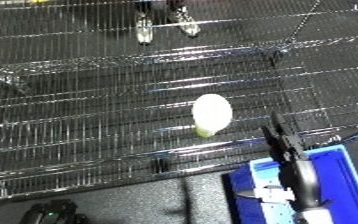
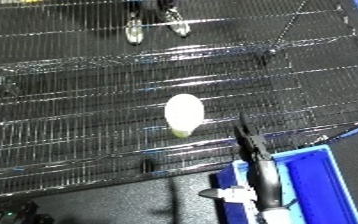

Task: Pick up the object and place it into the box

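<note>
A white oval object point(image 1: 212, 112) with a yellow-green lower end lies on the wire shelf point(image 1: 87, 100), right of centre. My right hand point(image 1: 286, 142) rises from the lower right with its black fingers straight, open and holding nothing. Its fingertips stop a little right of and below the object, without touching it. The blue bin point(image 1: 349, 180) sits at the lower right, below the shelf's front edge, and my right forearm point(image 1: 305, 190) crosses over it. My left hand shows at the bottom left of both views.
The shelf's front edge point(image 1: 113, 170) runs across the lower part of the view, with dark floor beneath it. My dark left hand sits at the bottom left. A raised wire rim point(image 1: 158, 55) crosses the shelf farther back.
</note>
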Motion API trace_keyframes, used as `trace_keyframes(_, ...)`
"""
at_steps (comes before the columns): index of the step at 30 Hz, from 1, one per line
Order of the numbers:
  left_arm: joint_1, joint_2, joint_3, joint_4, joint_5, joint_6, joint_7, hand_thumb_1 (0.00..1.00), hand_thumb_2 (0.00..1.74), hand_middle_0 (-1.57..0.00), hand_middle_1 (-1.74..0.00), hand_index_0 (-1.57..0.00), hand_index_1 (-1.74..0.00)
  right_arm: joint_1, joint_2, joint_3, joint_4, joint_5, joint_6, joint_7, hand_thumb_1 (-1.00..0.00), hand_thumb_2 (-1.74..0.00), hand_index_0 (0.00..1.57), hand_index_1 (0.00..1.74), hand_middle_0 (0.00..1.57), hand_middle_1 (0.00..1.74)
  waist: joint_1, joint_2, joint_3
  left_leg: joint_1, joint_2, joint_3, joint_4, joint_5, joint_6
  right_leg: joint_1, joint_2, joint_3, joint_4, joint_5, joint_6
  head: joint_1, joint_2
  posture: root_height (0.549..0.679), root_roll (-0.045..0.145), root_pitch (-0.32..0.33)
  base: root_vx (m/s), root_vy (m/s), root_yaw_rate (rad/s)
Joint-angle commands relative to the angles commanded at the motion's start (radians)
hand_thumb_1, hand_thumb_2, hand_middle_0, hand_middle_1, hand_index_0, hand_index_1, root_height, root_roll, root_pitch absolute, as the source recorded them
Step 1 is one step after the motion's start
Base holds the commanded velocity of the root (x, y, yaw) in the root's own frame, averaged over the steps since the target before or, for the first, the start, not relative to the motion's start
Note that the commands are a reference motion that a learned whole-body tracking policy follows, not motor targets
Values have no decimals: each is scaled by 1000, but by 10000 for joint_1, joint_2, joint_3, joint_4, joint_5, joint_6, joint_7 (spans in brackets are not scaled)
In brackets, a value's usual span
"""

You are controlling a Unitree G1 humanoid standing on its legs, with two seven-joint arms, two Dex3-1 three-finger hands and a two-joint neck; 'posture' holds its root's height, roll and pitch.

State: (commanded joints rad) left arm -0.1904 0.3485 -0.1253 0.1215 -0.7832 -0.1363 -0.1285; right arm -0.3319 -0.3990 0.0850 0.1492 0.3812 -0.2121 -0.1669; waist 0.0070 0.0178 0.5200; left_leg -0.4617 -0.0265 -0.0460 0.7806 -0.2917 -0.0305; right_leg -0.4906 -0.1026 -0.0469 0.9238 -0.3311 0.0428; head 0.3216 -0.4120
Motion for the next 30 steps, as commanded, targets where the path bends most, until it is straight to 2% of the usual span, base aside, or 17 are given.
trace_keyframes(9,-361,156,-181,-539,274,11,113,1000,1740,-1570,-1740,-1570,-1740,-812,-138,35,391,-6,125,-485,0,0,0,0,0,0,96,128,0,-544,-55,-26,39,40,2,-547,21,-18,76,63,-21,403,351,621,50,17,-24,-23,23)
trace_keyframes(19,-626,144,-259,-457,289,166,348,1000,1740,-1570,-1740,-1570,-1740,-1599,-257,167,737,-146,416,-611,0,0,0,0,0,0,138,226,0,-985,-48,-20,27,88,-14,-1003,31,6,123,92,-63,567,239,619,51,52,-6,-12,9)
trace_keyframes(26,-885,149,-352,-418,298,114,543,1000,1740,-1570,-1740,-1570,-1740,-2215,-377,331,1184,-89,472,-707,0,0,0,0,0,0,195,306,0,-1339,-55,-15,33,87,9,-1387,47,20,164,120,-67,737,304,618,49,81,2,-12,12)
trace_keyframes(30,-1038,170,-375,-421,300,78,625,1000,1740,-1570,-1740,-1570,-1740,-2563,-532,380,1416,-62,528,-710,0,0,0,0,0,0,247,354,0,-1582,-79,3,107,66,31,-1639,49,11,247,116,-78,880,561,616,49,97,-7,-8,15)
